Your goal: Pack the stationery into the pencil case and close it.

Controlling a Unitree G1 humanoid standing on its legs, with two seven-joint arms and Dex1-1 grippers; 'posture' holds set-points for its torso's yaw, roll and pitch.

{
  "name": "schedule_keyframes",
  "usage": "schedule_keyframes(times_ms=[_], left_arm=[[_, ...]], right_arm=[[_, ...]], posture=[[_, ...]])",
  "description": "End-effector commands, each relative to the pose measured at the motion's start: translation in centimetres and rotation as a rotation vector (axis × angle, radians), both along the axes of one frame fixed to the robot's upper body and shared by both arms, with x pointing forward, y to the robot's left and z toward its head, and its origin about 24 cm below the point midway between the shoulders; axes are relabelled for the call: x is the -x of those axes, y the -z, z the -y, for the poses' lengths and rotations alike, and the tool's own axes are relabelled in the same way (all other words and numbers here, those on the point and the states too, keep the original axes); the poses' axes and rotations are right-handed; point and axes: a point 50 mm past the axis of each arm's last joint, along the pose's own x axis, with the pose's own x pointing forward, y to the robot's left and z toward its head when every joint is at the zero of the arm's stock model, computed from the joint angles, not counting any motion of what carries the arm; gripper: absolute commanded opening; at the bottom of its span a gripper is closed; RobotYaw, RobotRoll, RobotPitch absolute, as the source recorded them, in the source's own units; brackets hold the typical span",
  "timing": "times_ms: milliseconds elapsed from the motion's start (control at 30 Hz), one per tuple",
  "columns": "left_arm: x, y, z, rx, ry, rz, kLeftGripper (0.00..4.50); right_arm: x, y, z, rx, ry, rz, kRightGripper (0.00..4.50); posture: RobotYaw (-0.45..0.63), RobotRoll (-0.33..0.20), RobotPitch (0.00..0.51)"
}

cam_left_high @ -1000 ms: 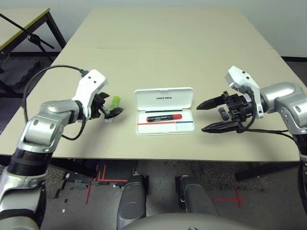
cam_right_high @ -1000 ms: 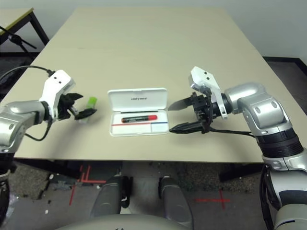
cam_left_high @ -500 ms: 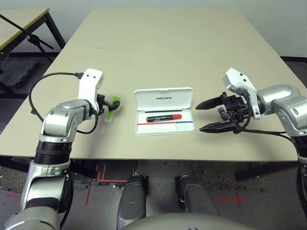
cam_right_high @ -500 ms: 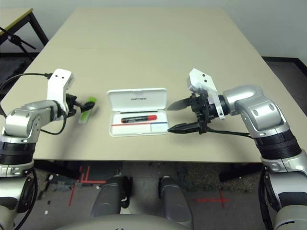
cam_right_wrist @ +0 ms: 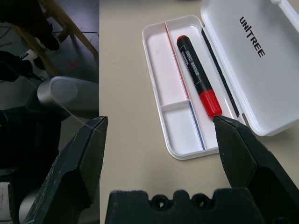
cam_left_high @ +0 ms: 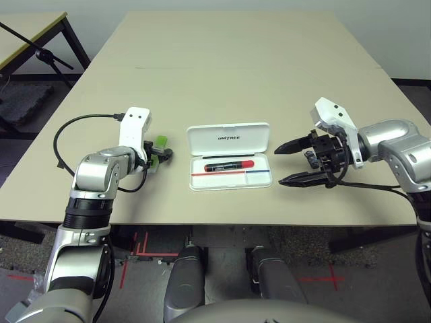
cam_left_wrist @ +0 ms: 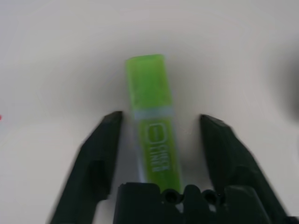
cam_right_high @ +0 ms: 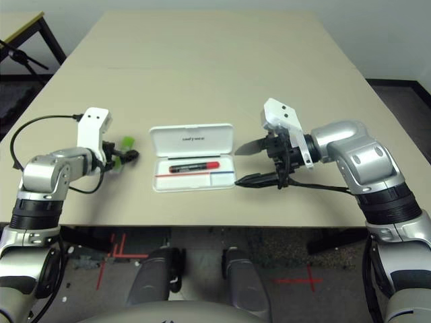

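Left gripper (cam_left_wrist: 159,123) fingers open astride highlighter (cam_left_wrist: 152,126) on counter (cam_left_high: 229,74), right gripper (cam_left_high: 289,163) fingers open beside open pencil case (cam_left_high: 230,156), red marker (cam_left_high: 229,165) in tray

1. A lab or test room: a large plain beige table (cam_left_high: 236,60) stands on a dark floor.
2. Red tape marks (cam_left_high: 138,250) are stuck on the floor (cam_left_high: 323,256) beneath it.
3. A second table (cam_left_high: 27,30) and a black stand (cam_left_high: 40,50) sit by the white wall (cam_left_high: 404,33).
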Motion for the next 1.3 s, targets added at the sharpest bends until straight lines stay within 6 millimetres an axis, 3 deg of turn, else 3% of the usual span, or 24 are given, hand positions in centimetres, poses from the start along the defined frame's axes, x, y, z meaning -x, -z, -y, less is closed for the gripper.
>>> schedule_keyframes(times_ms=[33, 100, 133, 300, 533, 767, 1133, 1300], left_arm=[[0.5, 0.9, -0.9, -0.044, -0.02, -0.047, 1.91], [0.5, 0.4, -1.2, -0.054, -0.006, -0.037, 1.15], [0.6, 0.2, -1.5, -0.063, 0.002, -0.031, 1.09], [1.2, -1.3, -2.9, -0.122, 0.13, 0.023, 1.09], [4.0, -2.7, -5.8, -0.229, 0.303, -0.022, 1.09], [6.2, -4.0, -6.8, -0.264, 0.522, -0.018, 1.09], [9.4, -6.4, -3.2, -0.104, 0.896, -0.001, 1.09], [9.4, -7.4, -1.5, -0.094, 0.984, 0.054, 1.09]], right_arm=[[0.1, 0.2, 0.0, 0.01, 0.001, 0.003, 4.5], [0.0, 0.2, 0.0, 0.011, 0.002, 0.004, 4.5], [0.0, 0.3, 0.0, 0.011, 0.003, 0.005, 4.5], [-0.1, 0.3, -0.1, 0.015, 0.003, 0.009, 4.5], [-0.3, 0.4, 0.0, 0.024, 0.005, 0.018, 4.5], [-0.6, 0.4, 0.1, 0.029, 0.008, 0.025, 4.5], [-1.2, 0.4, 0.3, 0.04, 0.009, 0.03, 4.5], [-1.4, 0.5, 0.5, 0.048, 0.013, 0.033, 4.5]], posture=[[0.03, 0.0, 0.119], [0.04, 0.0, 0.12], [0.04, 0.0, 0.12], [0.04, 0.0, 0.12], [0.05, 0.0, 0.119], [0.06, 0.0, 0.119], [0.07, 0.0, 0.11], [0.07, 0.0, 0.104]])
